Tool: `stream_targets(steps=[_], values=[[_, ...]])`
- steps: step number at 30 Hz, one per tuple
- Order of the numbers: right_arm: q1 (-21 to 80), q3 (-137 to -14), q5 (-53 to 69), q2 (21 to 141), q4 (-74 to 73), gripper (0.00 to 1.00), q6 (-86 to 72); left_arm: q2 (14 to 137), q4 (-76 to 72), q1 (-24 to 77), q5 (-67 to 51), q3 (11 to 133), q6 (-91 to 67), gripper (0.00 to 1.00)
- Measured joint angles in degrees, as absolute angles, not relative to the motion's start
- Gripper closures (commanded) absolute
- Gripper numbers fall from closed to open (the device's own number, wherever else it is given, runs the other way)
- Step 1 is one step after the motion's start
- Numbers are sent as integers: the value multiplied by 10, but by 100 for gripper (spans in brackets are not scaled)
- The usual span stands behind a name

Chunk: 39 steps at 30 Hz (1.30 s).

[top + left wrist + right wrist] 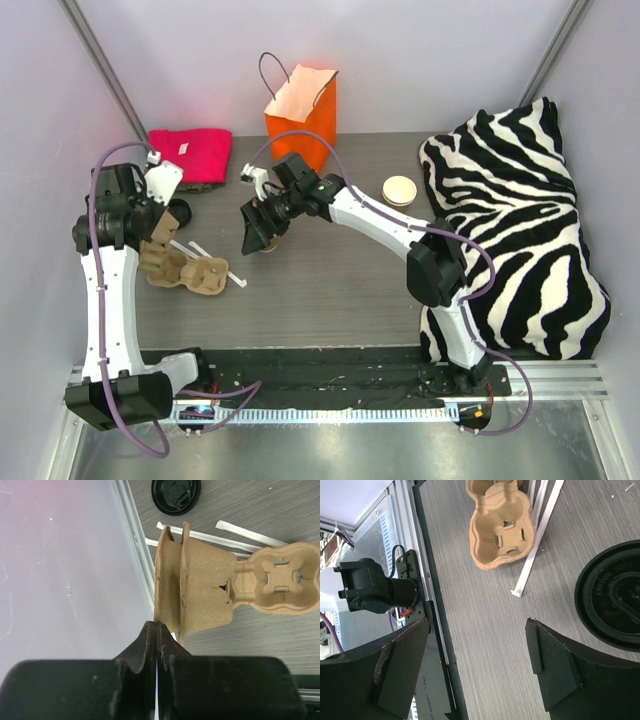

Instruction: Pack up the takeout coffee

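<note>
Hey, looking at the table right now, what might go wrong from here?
1. The left gripper pinches only the thin rim of the tray, which shows a crack; it may slip or tear.
2. The lid lies flat on the table, off to one side of the open right gripper; a pinch could skid off it.
3. The cup stands uncovered beside the zebra cloth; a nudge could tip it.
</note>
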State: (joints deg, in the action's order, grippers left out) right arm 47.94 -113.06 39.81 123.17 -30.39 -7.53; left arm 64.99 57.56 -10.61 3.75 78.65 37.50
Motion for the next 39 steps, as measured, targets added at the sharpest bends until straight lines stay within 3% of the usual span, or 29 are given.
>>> stream_targets(steps=[9,20,23,24,27,31,39], values=[[506,-1128,379,1232,-297,13,-43,650,561,-106,72,787,377,100],[602,-1051,282,1246,-182,9,93,650,556,-107,86,787,379,99],[617,-1049,275,1255,-166,9,107,660,585,-113,55,798,380,72],[620,-1049,274,1256,-162,9,108,669,612,-119,25,810,379,55],[620,-1048,269,1256,-151,10,109,680,668,-140,-57,812,407,41],[612,-1035,268,1254,-143,11,106,668,712,-183,-148,748,442,32],[594,-1025,290,1230,-163,12,88,716,698,-221,-244,696,521,28]])
